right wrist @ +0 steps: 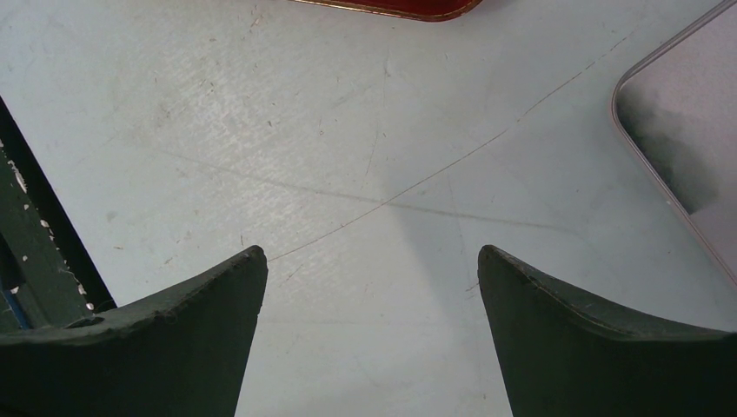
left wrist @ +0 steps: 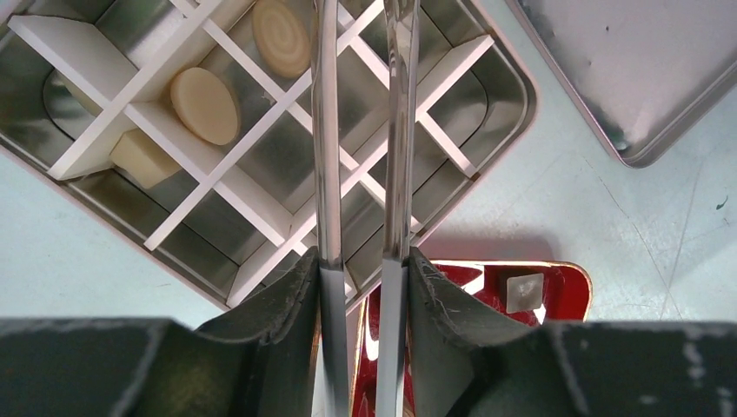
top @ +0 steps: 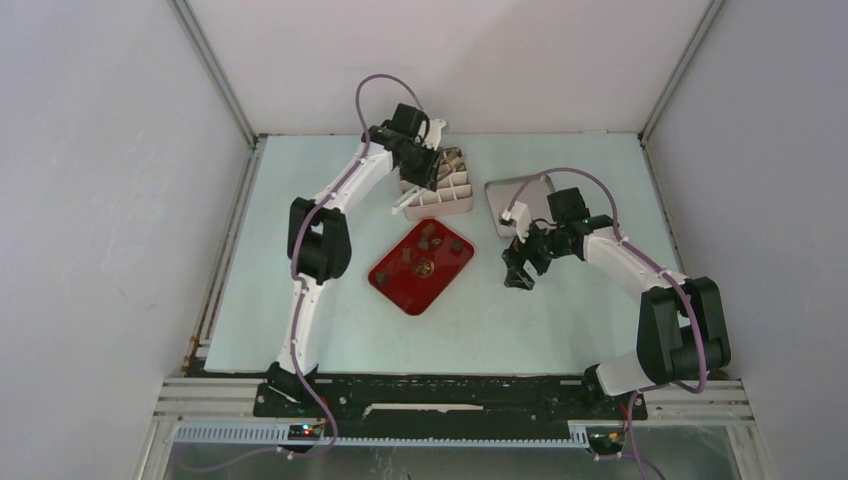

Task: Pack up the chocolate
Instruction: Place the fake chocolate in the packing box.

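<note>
Start with the tabletop, which carries everything, and with your two arms, which have split the work. The left arm is stretched far over the divided tin and the right waits closer in. The tin's lid lies off to its right, out of the way, so the white dividers are open from above. The red tray sits just in front of the tin, a short carry away.

Your left gripper has its jaws pressed against a pair of metal tongs. The blades stand a narrow gap apart and run out of frame, so you cannot tell whether the tips hold a piece. Your right gripper hangs over bare tabletop between tray and lid — jaws wide apart, holding nothing.

The chocolate is in two places: several cream pieces already rest in the tin's compartments, while dark ones and a cream square wait on the tray — packing looks partway done.
</note>
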